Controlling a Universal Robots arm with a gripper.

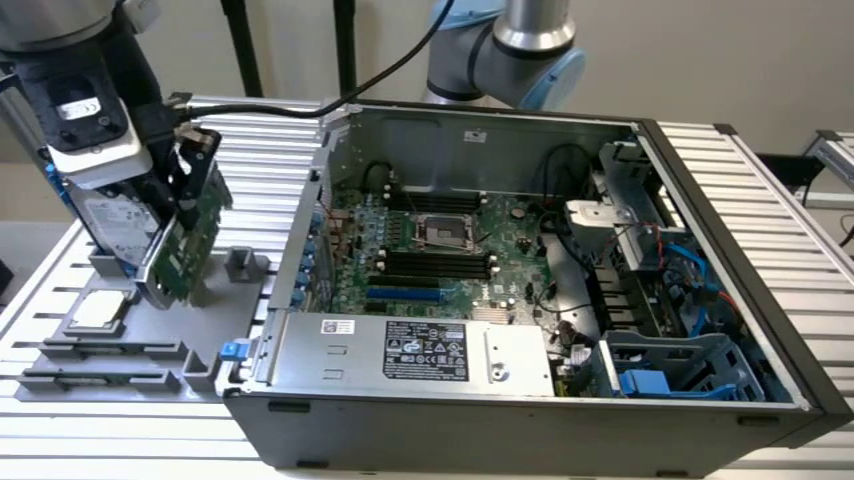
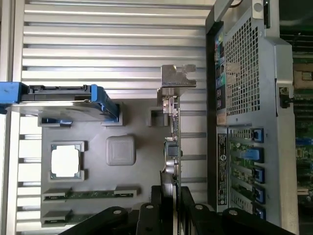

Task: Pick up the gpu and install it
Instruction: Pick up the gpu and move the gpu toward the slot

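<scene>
The gpu [image 1: 184, 245] is a green card standing on edge over the grey holder [image 1: 200, 320] at the exterior view's left. In the wrist view I see the gpu [image 2: 173, 132] edge-on, with its silver end bracket [image 2: 178, 76] at the far end. My gripper [image 1: 184, 175] reaches down onto the card's top edge. Its black fingers [image 2: 157, 200] sit tight against both faces of the card, so the gripper [image 2: 172, 198] is shut on it. Whether the card's lower edge still touches the holder, I cannot tell.
The holder [image 2: 137, 122] also carries a silver hard drive [image 2: 63, 98] with blue rails, a square cpu chip [image 2: 65, 161] and memory sticks [image 2: 88, 194]. The open computer case [image 1: 534, 430] lies to the exterior view's right, its motherboard [image 1: 441, 250] exposed, with a power supply [image 1: 414, 350] in front.
</scene>
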